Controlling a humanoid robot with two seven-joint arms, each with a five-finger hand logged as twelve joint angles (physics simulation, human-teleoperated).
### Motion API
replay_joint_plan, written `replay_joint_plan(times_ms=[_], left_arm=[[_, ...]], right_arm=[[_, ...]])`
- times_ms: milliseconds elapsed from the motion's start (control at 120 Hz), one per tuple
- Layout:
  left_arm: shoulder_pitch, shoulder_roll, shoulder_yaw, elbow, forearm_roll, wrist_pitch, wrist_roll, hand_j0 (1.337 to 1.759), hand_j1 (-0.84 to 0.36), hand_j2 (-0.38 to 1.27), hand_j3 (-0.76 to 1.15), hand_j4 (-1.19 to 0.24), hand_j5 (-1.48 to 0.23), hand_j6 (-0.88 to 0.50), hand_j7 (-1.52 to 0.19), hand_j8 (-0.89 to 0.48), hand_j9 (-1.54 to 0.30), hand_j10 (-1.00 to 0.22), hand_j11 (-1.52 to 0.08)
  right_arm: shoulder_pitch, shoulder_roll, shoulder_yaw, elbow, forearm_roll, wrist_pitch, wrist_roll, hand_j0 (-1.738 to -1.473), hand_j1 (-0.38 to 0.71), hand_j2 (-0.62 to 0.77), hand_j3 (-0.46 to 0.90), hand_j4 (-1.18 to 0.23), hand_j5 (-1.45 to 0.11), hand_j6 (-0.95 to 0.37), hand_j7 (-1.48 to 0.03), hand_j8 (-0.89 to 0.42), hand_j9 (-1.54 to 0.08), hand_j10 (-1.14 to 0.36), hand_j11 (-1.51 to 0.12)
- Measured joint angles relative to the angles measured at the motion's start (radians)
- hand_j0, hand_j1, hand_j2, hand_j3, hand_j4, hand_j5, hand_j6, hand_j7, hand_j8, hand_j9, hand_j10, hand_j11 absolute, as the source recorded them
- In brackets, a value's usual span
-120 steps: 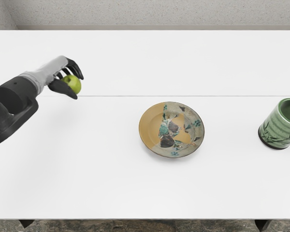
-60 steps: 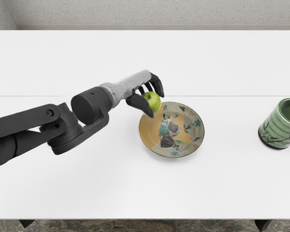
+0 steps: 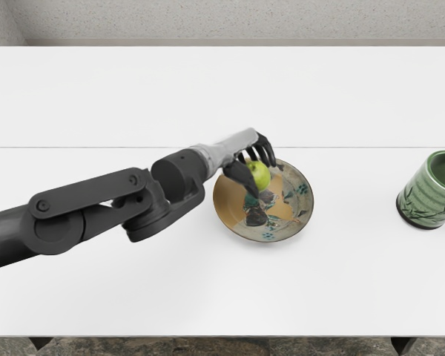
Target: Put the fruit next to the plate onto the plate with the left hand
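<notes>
The small round green apple [image 3: 261,176] is held over the upper left part of the round ceramic plate [image 3: 300,215]. This plate is ochre-yellow inside, with a grey-green rim and a painted pattern in teal and dark brown near its middle. The left hand [image 3: 251,160] grips the apple. Its dark fingers [image 3: 267,153] curl over the top and the far side of the fruit, and the dark thumb [image 3: 241,175] presses on the near left side. I cannot tell if the apple touches the surface of the plate or hangs just above it. The wrist behind the hand is light grey. The rest of the arm [image 3: 96,211] is dark grey with big round joints, and it comes in from the left edge and reaches across the white table [image 3: 208,297]. The plate lies flat on this table, a little right of the centre. A thin straight line [image 3: 74,147] runs across the table from left to right, behind the plate. A green glazed cup [image 3: 430,191] with a dark leaf pattern stands upright near the right edge, well apart from the plate.
</notes>
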State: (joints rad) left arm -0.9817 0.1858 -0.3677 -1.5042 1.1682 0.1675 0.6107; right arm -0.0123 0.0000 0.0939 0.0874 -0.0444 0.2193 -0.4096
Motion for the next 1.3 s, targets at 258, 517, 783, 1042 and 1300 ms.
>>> replay_joint_plan(times_ms=[258, 517, 783, 1042, 1300], left_arm=[[0.0, 0.015, -0.008, -0.051, 0.003, 0.017, 0.0, 1.658, -0.11, 0.19, 0.0, -0.4, -0.53, -0.36, -0.53, -0.35, -0.53, -0.39, -0.53], [0.018, 0.223, -0.093, -0.169, -0.233, 0.008, 0.0, 1.658, 0.01, 0.09, 0.0, -0.29, -0.38, -0.28, -0.38, -0.28, -0.38, -0.29, -0.38], [0.301, 0.488, -0.449, -0.153, -0.875, -0.487, 0.0, 1.658, 0.1, 0.05, 0.0, -0.21, -0.27, -0.2, -0.27, -0.2, -0.27, -0.21, -0.27], [0.405, 0.735, -0.582, -0.071, -1.193, -0.754, 0.0, 1.658, 0.27, 0.02, 0.0, -0.07, -0.09, -0.07, -0.09, -0.07, -0.09, -0.07, -0.09], [0.433, 0.877, -0.59, -0.037, -1.295, -0.777, 0.0, 1.658, 0.31, 0.01, 0.0, -0.03, -0.04, -0.03, -0.04, -0.03, -0.04, -0.03, -0.04]], right_arm=[[0.0, 0.0, 0.001, 0.0, 0.0, 0.0, 0.0, -1.658, -0.35, 0.0, 0.0, 0.0, 0.0, 0.0, 0.0, 0.0, 0.0, 0.0, 0.0], [0.0, 0.0, 0.002, 0.0, 0.0, 0.0, 0.0, -1.658, -0.35, 0.0, 0.0, 0.0, 0.0, 0.0, 0.0, 0.0, 0.0, 0.0, 0.0], [0.001, 0.0, 0.003, 0.006, 0.0, 0.006, -0.001, -1.658, -0.35, 0.0, 0.0, 0.0, 0.0, 0.0, 0.0, 0.0, 0.0, 0.0, 0.0], [0.009, 0.0, 0.003, 0.015, 0.0, 0.009, -0.001, -1.658, -0.35, 0.0, 0.0, 0.0, 0.0, 0.0, 0.0, 0.0, 0.0, 0.0, 0.0], [0.011, 0.0, 0.003, 0.02, 0.0, 0.009, -0.002, -1.658, -0.35, 0.0, 0.0, 0.0, 0.0, 0.0, 0.0, 0.0, 0.0, 0.0, 0.0]])
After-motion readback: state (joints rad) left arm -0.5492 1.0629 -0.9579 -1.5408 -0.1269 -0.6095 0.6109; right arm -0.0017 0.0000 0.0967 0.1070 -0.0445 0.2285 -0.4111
